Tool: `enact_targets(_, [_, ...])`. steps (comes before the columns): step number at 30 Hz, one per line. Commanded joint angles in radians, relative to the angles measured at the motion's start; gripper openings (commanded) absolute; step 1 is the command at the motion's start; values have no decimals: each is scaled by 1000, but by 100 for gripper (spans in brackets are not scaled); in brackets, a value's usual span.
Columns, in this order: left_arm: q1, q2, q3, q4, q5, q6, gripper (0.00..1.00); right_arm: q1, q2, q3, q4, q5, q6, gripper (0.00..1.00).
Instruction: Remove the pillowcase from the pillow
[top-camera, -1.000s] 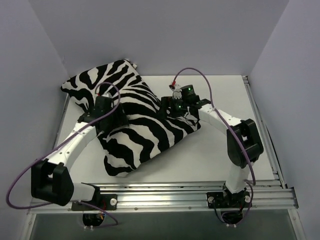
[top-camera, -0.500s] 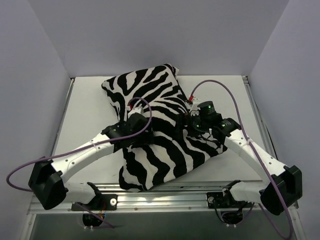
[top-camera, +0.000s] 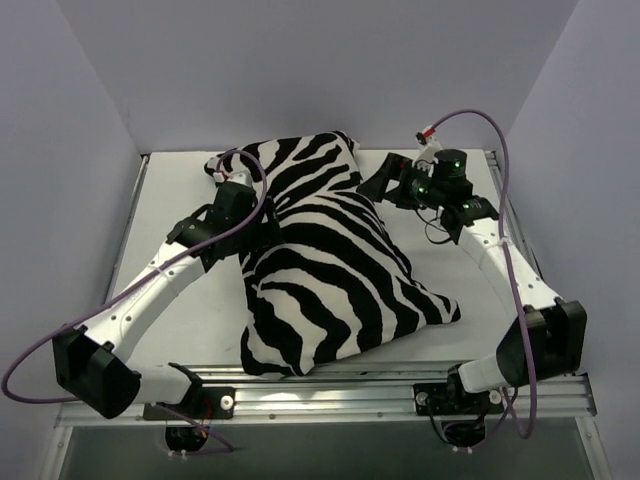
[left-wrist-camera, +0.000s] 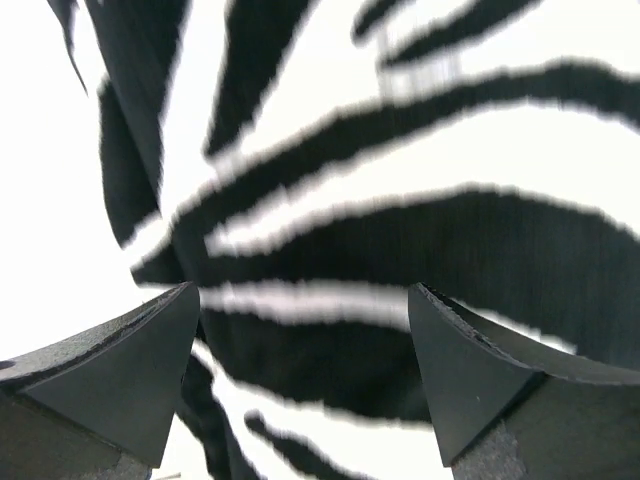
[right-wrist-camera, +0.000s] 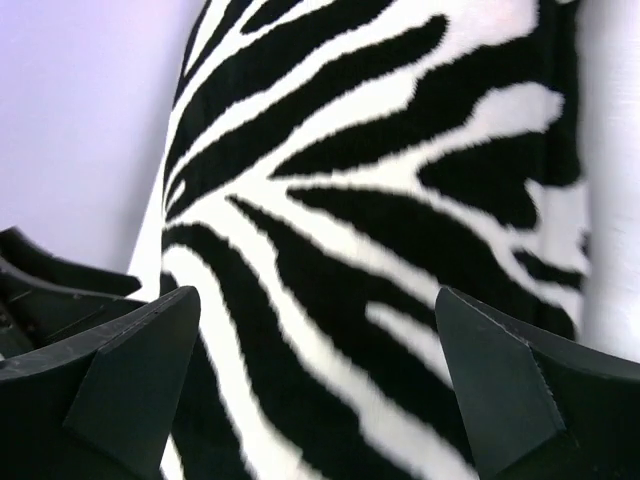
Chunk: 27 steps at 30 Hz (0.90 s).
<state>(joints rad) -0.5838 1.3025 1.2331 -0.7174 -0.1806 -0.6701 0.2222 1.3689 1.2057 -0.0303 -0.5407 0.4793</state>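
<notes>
The black-and-white zebra-striped fabric pillowcase (top-camera: 330, 270) lies plump and filled on the white bench (top-camera: 180, 290), between the two arms. Its long axis runs from the far middle of the bench back toward the silver metal rail (top-camera: 330, 385) at the near edge, slanting a little to the right as it comes nearer. One narrow end points at the grey back wall (top-camera: 300, 70), and the other reaches almost to the rail. Only the striped face shows.

The left gripper (top-camera: 262, 228) sits against the pillowcase's far left edge, pointing inward over the fabric. In the left wrist view its black fingers (left-wrist-camera: 120, 370) stand wide apart, with blurred stripes close ahead of them and nothing pinched, so it is released.

The right gripper (top-camera: 378, 184) hangs just beside the far right edge, aimed leftward at the fabric. In the right wrist view its black fingers (right-wrist-camera: 500, 380) are spread wide, with the striped surface beyond the tips. Whether they touch it cannot be told.
</notes>
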Motion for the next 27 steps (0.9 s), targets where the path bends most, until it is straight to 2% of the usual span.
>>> enact_targets(1, [59,64,71,78,75,69,94,9,107,34,192,-123,85,100])
enact_targets(8, [94,230,72,141,132,64,94,0,370,83,233,-96,71,100])
enact_targets(13, [96,290,-29,222,159,24,94,15,498,55,214,-119,13,100])
enact_targets(15, [95,311,-84,268,171,3,94,37,513,38,224,-122,-1,95])
enact_targets(16, [95,340,-99,282,181,-6,94,46,519,28,227,-148,-5,88])
enact_targets(17, [95,356,-124,297,225,-22,94,55,521,25,231,-162,-13,77])
enact_targets(18, [91,375,-132,321,236,-28,94,74,515,23,231,-169,-18,49])
enact_targets(19, [88,415,-133,326,248,-35,94,80,498,23,228,-174,-21,36])
enact_targets(20, [85,434,-133,334,271,-45,94,86,486,26,222,-176,-31,14])
enact_targets(21, [82,451,-121,338,280,-46,94,86,470,28,213,-176,-34,5])
enact_targets(22, [76,475,-113,338,288,-51,94,85,437,34,207,-176,-36,0])
enact_targets(27, [3,477,9,335,287,-52,94,77,313,153,86,-111,-77,0])
